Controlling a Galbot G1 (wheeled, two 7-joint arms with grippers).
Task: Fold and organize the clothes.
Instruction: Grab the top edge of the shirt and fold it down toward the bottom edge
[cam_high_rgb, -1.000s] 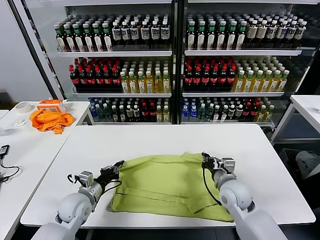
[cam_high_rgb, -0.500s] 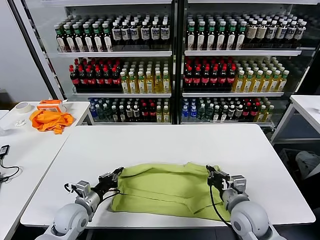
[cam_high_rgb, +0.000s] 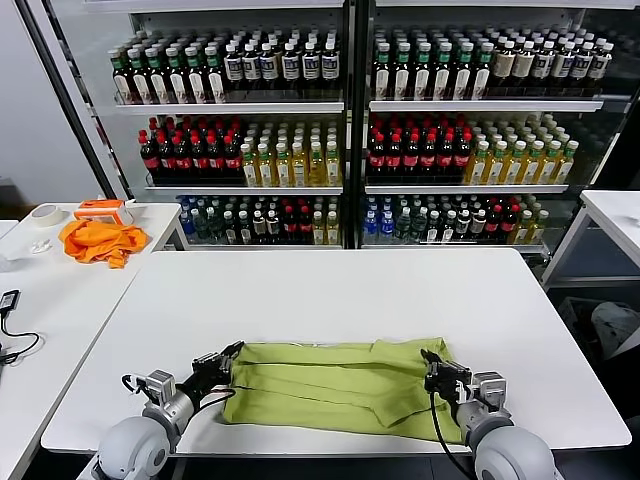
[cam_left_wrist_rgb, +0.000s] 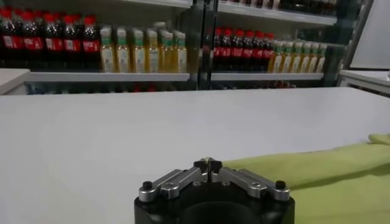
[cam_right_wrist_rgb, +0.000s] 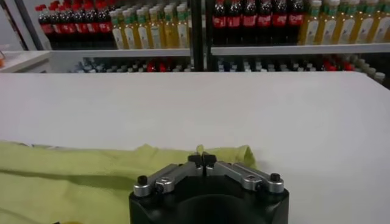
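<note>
The lime green T-shirt lies as a long folded band across the near part of the white table, its printed side nowhere in sight and its near right corner hidden behind the right arm. From the head view the left gripper sits at the shirt's far left corner and the right gripper at its far right corner, both low by the cloth, but from up there the fingertips are too small to tell whether fabric is caught between them. The wrist views help a little: the left gripper has its fingers pressed together tip to tip with the green edge just beyond them, and the right gripper is likewise closed with a crumpled bit of shirt right at the tips; in neither can I make out for certain cloth pinched inside, since the black gripper body blocks what lies beneath. The wrist views also cut off most of the shirt and show mostly the bare tabletop stretching away to the drink coolers. Only the head view takes in more than a corner of the side table at far left, with the orange cloth heaped on it and a roll of tape just behind.
</note>
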